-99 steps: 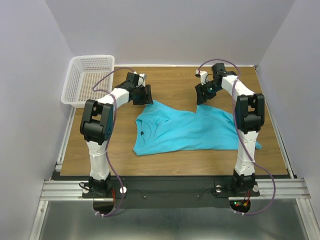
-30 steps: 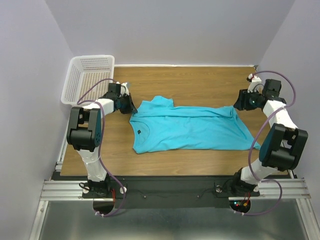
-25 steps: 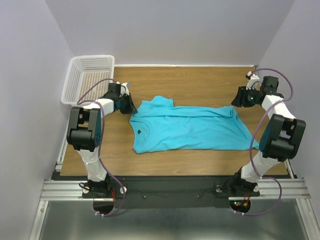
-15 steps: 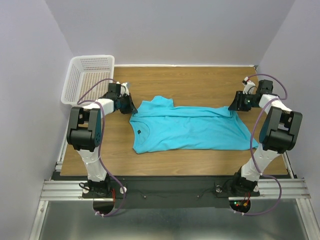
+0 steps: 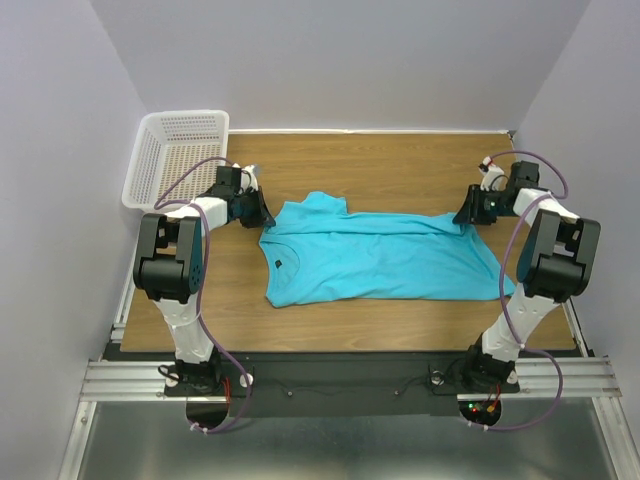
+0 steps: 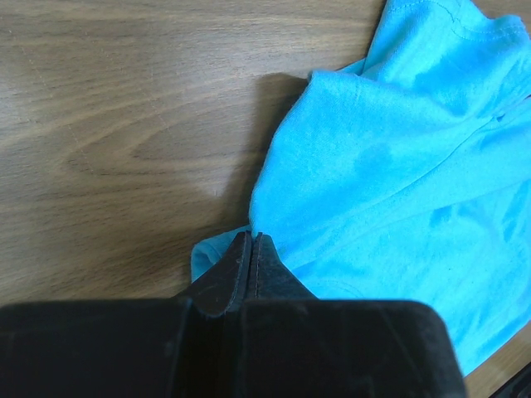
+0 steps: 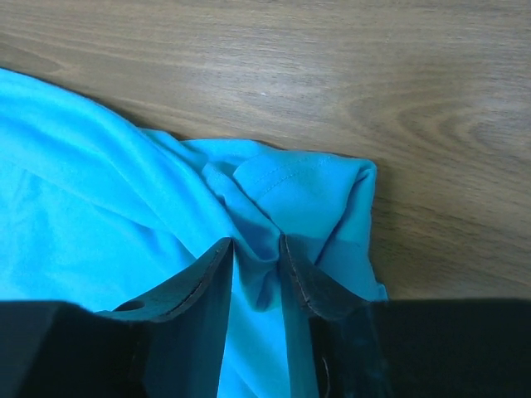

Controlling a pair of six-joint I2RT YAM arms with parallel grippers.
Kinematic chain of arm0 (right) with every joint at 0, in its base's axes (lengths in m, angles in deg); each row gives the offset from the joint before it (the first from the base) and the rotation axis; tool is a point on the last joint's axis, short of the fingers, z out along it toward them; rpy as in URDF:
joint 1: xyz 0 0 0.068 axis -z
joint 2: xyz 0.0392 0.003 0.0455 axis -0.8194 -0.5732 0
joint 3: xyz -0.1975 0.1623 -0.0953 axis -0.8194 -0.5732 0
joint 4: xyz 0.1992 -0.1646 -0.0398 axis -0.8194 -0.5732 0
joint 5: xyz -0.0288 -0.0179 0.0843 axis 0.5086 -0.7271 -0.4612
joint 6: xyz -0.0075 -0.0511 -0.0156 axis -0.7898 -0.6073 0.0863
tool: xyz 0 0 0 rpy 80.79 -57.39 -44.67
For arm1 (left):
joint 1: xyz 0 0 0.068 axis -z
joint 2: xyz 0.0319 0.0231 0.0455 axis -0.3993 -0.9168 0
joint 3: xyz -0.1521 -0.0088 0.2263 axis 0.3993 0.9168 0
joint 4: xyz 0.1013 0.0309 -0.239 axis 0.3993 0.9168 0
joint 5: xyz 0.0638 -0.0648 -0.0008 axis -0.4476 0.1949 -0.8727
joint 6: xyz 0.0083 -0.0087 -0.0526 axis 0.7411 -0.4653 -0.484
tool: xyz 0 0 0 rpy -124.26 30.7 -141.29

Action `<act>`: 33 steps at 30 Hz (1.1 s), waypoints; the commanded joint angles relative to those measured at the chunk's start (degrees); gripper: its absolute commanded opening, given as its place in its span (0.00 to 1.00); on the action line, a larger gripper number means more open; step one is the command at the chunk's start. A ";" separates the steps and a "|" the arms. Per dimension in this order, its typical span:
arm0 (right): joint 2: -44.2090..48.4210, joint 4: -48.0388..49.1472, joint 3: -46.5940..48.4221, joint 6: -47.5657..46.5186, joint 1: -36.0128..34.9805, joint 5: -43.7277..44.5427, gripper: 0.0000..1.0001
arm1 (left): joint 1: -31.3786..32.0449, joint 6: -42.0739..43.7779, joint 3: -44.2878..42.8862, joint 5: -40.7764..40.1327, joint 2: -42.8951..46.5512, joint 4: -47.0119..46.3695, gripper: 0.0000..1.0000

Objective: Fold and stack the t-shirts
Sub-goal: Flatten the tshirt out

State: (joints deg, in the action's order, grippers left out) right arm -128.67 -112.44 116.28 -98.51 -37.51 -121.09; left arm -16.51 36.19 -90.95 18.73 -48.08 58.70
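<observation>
The turquoise t-shirt [image 5: 380,258] lies spread sideways on the wooden table, neck to the left with a dark label [image 5: 283,266] inside. My left gripper [image 5: 262,216] sits low at the shirt's far left edge. In the left wrist view its fingers [image 6: 251,239] are pressed together on the hem of the cloth [image 6: 390,166]. My right gripper [image 5: 464,218] is at the shirt's far right corner. In the right wrist view [image 7: 255,245] a narrow gap stays between its fingers, and a raised fold of the cloth [image 7: 108,191] stands in that gap.
A white mesh basket [image 5: 175,160] stands at the table's far left corner, behind the left arm. Bare wood [image 5: 380,165] lies beyond the shirt up to the back wall. The right wall is close to the right arm.
The right gripper has moved right from nearer the table's middle onto the shirt's far right corner, and its jaws have narrowed around a fold. The left arm and the shirt have also moved.
</observation>
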 commanded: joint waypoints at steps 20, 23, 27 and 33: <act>25.15 -12.24 -21.29 -42.51 -0.64 -3.76 0.44 | -0.35 1.28 0.66 1.80 2.32 -0.41 0.00; 24.63 -11.54 -16.05 -36.13 0.14 -3.85 0.56 | -0.35 1.28 0.66 1.80 2.41 -0.33 0.00; 21.73 -9.69 -8.05 -26.46 1.20 -4.56 0.56 | -0.35 1.28 0.74 1.80 2.50 -0.33 0.00; 17.77 -8.46 -3.63 -19.48 -3.96 -4.04 0.54 | -0.35 1.28 0.48 2.15 2.24 -0.41 0.00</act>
State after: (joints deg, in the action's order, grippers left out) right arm -109.58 -122.21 110.86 -123.69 -37.02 -125.13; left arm -16.53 36.46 -90.60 19.50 -48.08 58.70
